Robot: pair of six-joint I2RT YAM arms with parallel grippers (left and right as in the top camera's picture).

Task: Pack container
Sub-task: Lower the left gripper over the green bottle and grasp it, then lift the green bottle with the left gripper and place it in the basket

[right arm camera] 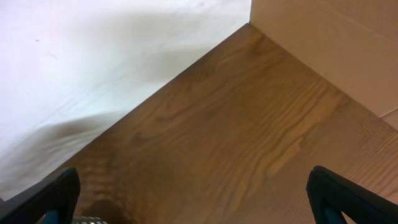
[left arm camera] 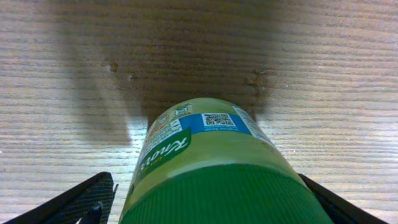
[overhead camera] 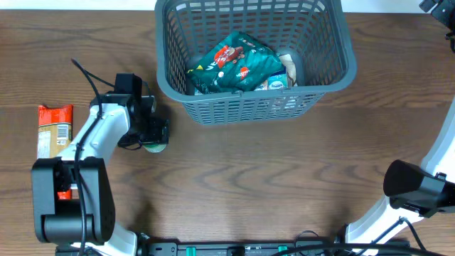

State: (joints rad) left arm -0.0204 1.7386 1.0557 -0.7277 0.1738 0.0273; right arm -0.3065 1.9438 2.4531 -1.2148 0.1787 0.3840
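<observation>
Soft overhead light is washing the table (left arm camera: 62, 62), a dark shadow is spreading beyond the jar (left arm camera: 205, 143), pale glare is showing beside it, and its green lid (left arm camera: 230, 199) is blurring.

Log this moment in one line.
left gripper: open, astride jar on table | right gripper: open, empty | basket: holds snack bags

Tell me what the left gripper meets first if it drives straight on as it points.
The left gripper would meet the green-capped, yellow-green Knorr jar, sitting between its open jaws; wooden table likely right behind.
</observation>
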